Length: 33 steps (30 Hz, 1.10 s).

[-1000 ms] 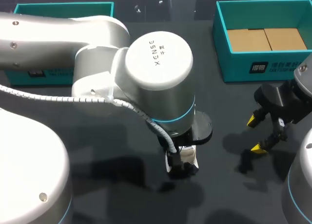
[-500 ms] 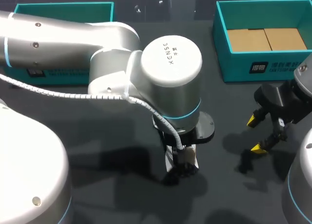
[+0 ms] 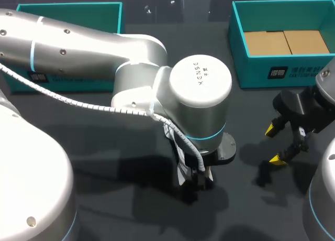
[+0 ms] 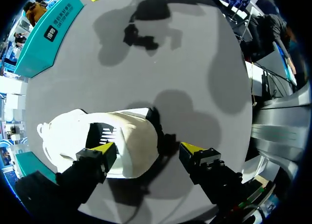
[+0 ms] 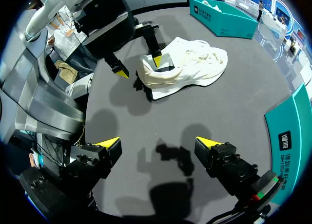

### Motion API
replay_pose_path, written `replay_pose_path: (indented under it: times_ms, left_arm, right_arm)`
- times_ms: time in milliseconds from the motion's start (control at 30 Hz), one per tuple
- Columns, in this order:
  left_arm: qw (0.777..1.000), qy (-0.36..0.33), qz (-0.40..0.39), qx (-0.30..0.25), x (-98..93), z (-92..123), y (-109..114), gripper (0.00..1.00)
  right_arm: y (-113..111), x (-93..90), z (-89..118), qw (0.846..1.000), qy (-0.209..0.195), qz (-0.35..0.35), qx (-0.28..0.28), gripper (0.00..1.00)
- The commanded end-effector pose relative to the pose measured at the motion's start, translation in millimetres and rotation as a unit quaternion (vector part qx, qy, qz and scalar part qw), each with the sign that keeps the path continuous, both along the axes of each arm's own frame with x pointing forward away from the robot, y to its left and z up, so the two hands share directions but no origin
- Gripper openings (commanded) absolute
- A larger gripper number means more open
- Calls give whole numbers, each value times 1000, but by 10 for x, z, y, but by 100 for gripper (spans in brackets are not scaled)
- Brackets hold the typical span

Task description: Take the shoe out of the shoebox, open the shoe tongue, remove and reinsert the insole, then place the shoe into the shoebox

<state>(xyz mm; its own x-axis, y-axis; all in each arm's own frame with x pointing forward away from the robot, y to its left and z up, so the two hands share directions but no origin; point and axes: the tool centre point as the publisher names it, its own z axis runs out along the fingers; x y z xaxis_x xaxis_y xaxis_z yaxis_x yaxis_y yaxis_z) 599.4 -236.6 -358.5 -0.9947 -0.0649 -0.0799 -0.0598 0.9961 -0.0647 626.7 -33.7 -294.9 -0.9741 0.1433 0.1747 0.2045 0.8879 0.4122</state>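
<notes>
One shoe (image 5: 187,65), two teal boxes (image 3: 272,68) (image 3: 68,6) — two pincers (image 4: 148,151) (image 5: 158,147).

The table (image 3: 104,152) is being lit from above, and in the head view it is being rendered dark, with broad soft shadows being thrown beneath the left arm (image 3: 131,57). A pale sheen is being reflected off that arm's casing. In the wrist views the same surface is being shown far brighter, and several overlapping soft shadows are being cast on it, one just ahead of the right gripper (image 5: 157,143). The shoe (image 4: 131,151) is being lit strongly, its white upper being left almost unshaded.
</notes>
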Motion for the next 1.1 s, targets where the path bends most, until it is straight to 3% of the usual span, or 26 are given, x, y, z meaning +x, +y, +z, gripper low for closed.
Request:
replay_pose_path:
  times_ms: [33, 433, 633, 767, 900, 933, 967, 1000, 1100]
  left_arm:
    - [1000, -2, 5, 4, -21, -130, -66, 76]
    - [1000, -2, 21, 11, -14, -273, -102, 61]
    - [999, 2, 33, 9, -3, -346, -92, 63]
    - [999, 3, 37, 11, -9, -361, -96, 56]
    - [999, 9, 42, 11, -6, -370, -79, 43]
    - [999, 10, 42, 11, -4, -370, -69, 33]
    - [999, 13, 43, 10, -3, -369, -58, 12]
    - [999, 20, 43, 8, -1, -368, -48, 0]
    - [999, 30, 40, 6, -2, -360, -29, 0]
  right_arm:
    - [5, -14, -6, 1000, -1, -1, -1, 100]
    - [5, -14, -6, 1000, -1, -1, -1, 100]
    - [5, -14, -6, 1000, -1, -1, -1, 100]
    - [5, -14, -6, 1000, -1, -1, -1, 100]
    - [5, -14, -6, 1000, -1, -1, -1, 100]
    - [5, -14, -6, 1000, -1, -1, -1, 100]
    - [5, -14, -6, 1000, -1, -1, -1, 100]
    - [5, -14, -6, 1000, -1, -1, -1, 100]
    - [5, -14, -6, 1000, -1, -1, -1, 100]
